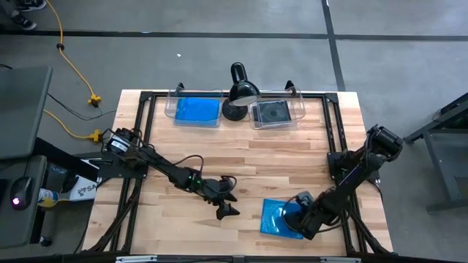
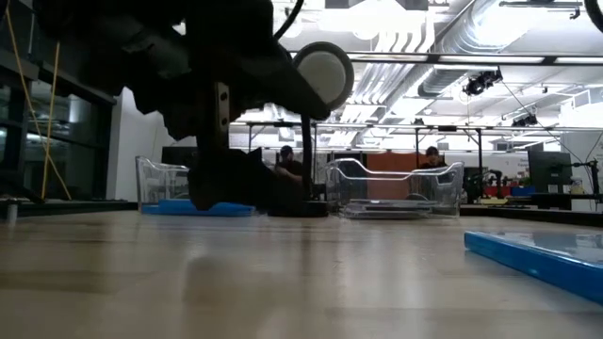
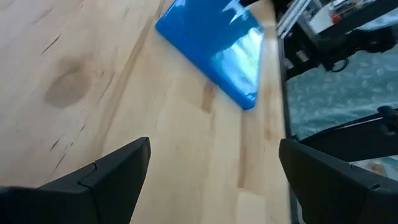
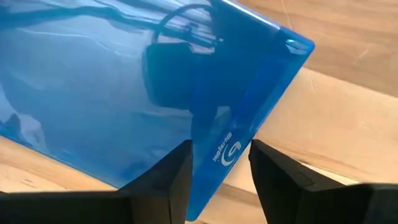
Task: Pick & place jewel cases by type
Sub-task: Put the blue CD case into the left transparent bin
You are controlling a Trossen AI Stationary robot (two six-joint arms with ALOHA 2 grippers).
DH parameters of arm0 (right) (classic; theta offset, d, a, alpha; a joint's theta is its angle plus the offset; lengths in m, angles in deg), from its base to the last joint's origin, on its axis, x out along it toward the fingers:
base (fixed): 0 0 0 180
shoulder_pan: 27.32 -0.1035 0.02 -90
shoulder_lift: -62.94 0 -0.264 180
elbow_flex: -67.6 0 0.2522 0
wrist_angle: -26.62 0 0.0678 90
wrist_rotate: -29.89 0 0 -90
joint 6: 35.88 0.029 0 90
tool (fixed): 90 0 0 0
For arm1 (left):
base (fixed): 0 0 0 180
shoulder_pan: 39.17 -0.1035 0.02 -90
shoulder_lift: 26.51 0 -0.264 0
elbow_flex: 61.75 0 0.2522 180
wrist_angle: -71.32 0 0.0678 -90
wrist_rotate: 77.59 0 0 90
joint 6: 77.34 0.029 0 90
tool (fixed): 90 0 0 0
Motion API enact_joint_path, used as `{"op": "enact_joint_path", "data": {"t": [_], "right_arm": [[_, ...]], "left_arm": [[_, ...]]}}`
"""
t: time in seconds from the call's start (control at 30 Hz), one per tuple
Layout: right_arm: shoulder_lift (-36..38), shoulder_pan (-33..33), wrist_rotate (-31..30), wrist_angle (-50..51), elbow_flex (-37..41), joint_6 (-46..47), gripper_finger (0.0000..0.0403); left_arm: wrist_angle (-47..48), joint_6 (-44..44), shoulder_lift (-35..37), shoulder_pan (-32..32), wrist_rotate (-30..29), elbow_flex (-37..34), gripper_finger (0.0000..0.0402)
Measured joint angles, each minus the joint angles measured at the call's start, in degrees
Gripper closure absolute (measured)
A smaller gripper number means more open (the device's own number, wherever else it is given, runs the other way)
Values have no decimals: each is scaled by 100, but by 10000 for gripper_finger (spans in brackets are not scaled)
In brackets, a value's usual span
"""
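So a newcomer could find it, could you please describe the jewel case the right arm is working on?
On the wooden table, look along the near edge on the right side, away from the two clear bins at the far edge. There the right gripper has its jaws over an edge of a blue jewel case, the only case lying outside a bin.

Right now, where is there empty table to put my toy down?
The biggest bare patch is the wood in the middle, between the two bins at the back and the left gripper in front. It is crowded near the front right, where the right gripper is over the blue jewel case. The lamp fills the gap between the bins.
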Motion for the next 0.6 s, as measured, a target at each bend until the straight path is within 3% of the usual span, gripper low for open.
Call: {"op": "enact_joint_path", "data": {"t": [0.37,0.6], "right_arm": [[0,61,60,324,9,62,259],[-109,297,-177,-47,9,-92,259]], "left_arm": [[17,17,-2,0,38,-4,48],[17,19,-2,0,39,-4,48]]}}
